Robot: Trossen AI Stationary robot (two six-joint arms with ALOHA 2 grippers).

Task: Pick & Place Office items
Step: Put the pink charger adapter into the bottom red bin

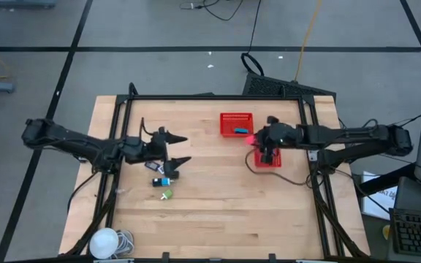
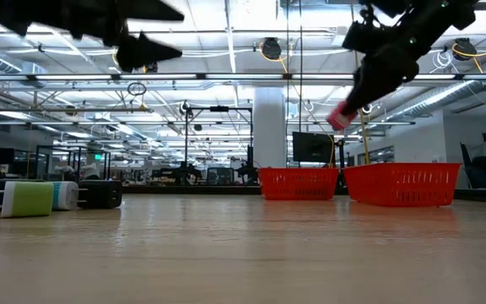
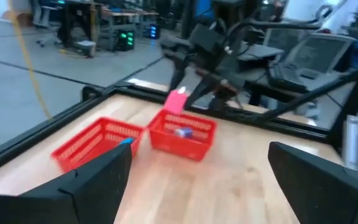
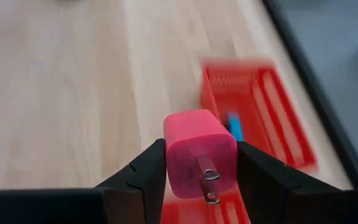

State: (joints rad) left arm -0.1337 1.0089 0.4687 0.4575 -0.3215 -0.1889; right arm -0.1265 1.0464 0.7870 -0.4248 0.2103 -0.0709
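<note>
The right gripper (image 4: 201, 163) clamps a glossy pink plug block (image 4: 199, 154) with metal prongs; the left gripper (image 1: 177, 149) gapes empty.

Left fingers (image 1: 179, 150) spread, right fingers (image 4: 253, 177) clamped.

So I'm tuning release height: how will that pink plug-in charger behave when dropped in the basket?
The pink charger, pinched between the right gripper fingers, looks rigid and boxy, so it probably won't roll. Its metal prongs could snag the red basket mesh. It seems light, so it may bounce.
</note>
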